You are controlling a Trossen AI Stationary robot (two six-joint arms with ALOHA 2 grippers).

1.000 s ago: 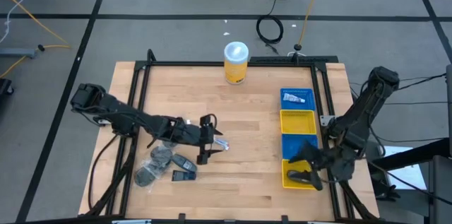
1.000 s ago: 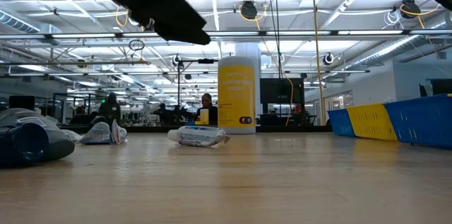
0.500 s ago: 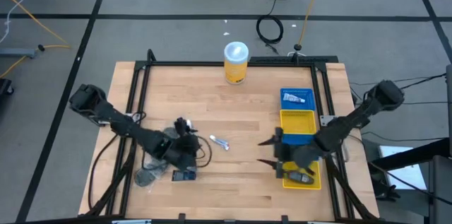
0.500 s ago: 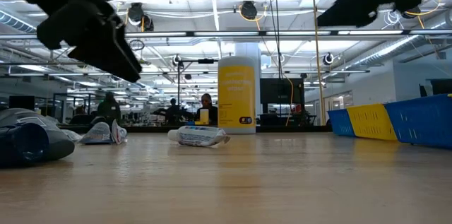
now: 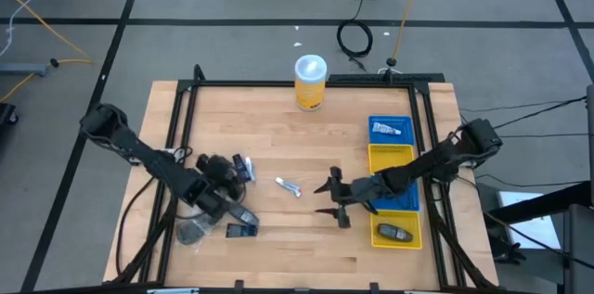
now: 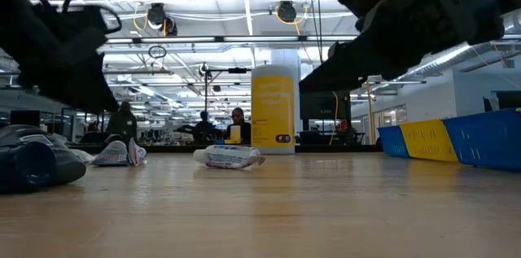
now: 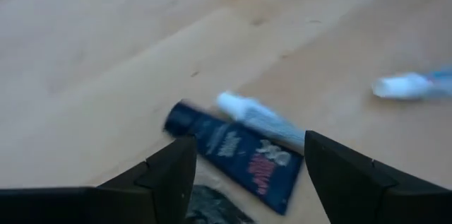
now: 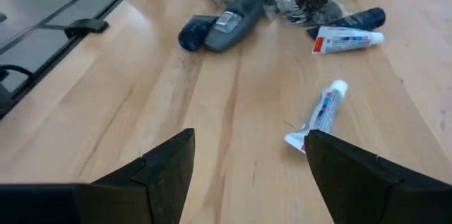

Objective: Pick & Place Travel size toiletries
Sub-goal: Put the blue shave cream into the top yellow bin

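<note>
The pale wooden counter with its black frame carries everything. At its far edge stands a tall yellow canister with a white lid, not one of the toiletries. Along the right side runs a row of blue and yellow plastic bins: the far blue bin holds a small white and blue tube, and the nearest yellow bin holds a dark oblong piece. So, by my reading, a couple of items are placed and most of the job remains.

On the left side lies the unsorted cluster of grey and black toiletries, among them a dark oblong piece and a dark blue tube with a white tube beside it. Apart from these, near the counter's middle, lies a single small white tube with blue marks.

The left tool hangs over the far edge of the cluster, its fingers spread and empty; in the left wrist view the dark blue tube lies just ahead of and between them. The right tool reaches out from the bins toward the middle, fingers wide apart and holding nothing, with the lone white tube just ahead of it, near one finger but not touched.
</note>
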